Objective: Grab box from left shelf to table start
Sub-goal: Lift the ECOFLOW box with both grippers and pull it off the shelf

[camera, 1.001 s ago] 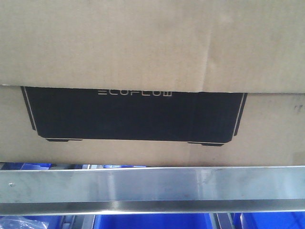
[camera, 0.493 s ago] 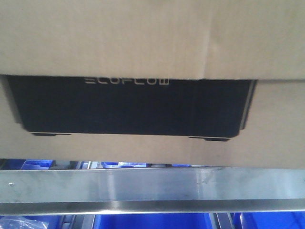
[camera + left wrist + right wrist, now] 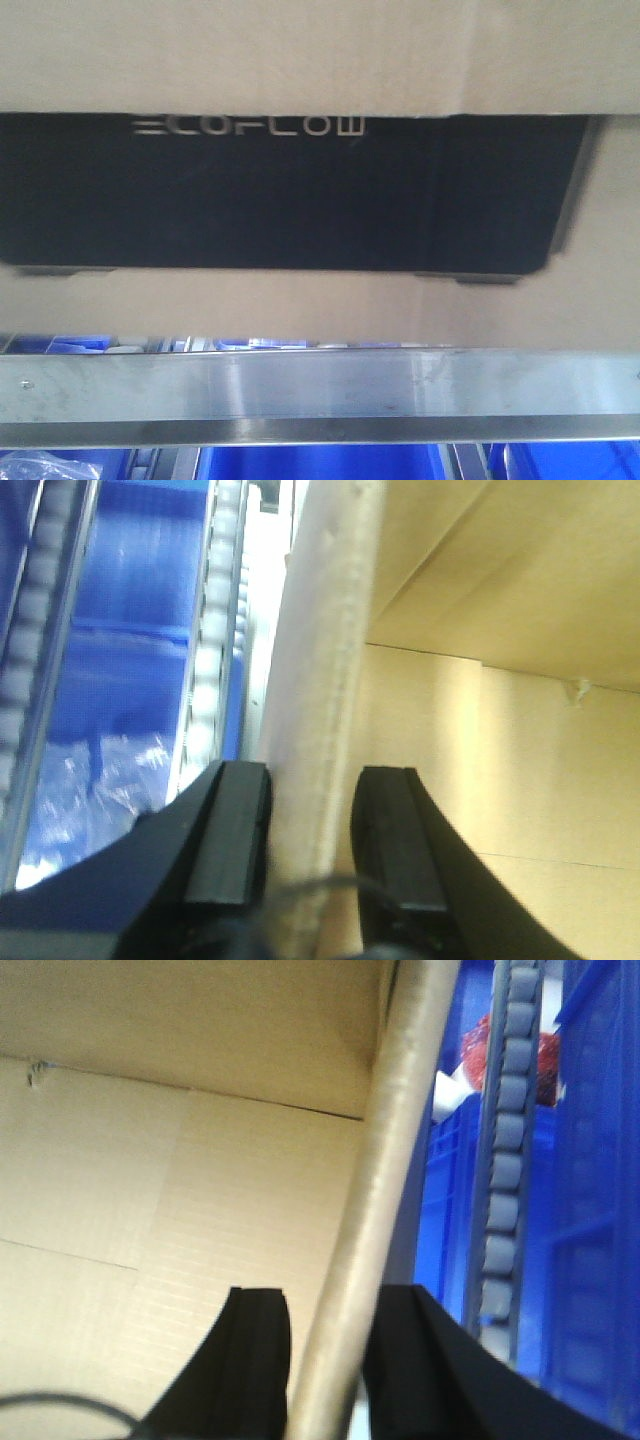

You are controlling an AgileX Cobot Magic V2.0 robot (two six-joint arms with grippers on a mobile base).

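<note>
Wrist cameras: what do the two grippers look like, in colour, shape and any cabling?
Both are plain black, with no markings visible. The left gripper has two fingers with flat rectangular pads on curved bodies; a thin dark cable loops across its base. The right gripper has matching square-tipped fingers and a thin dark cable beside them.

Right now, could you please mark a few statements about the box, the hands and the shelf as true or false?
1. The left hand grips a wall of the box. True.
2. The right hand hangs clear of the box. False: its fingers sit on either side of a box wall.
3. The box's black panel reads ECOFLOW. True.
4. The bins below the shelf rail are red. False: they are blue.
</note>
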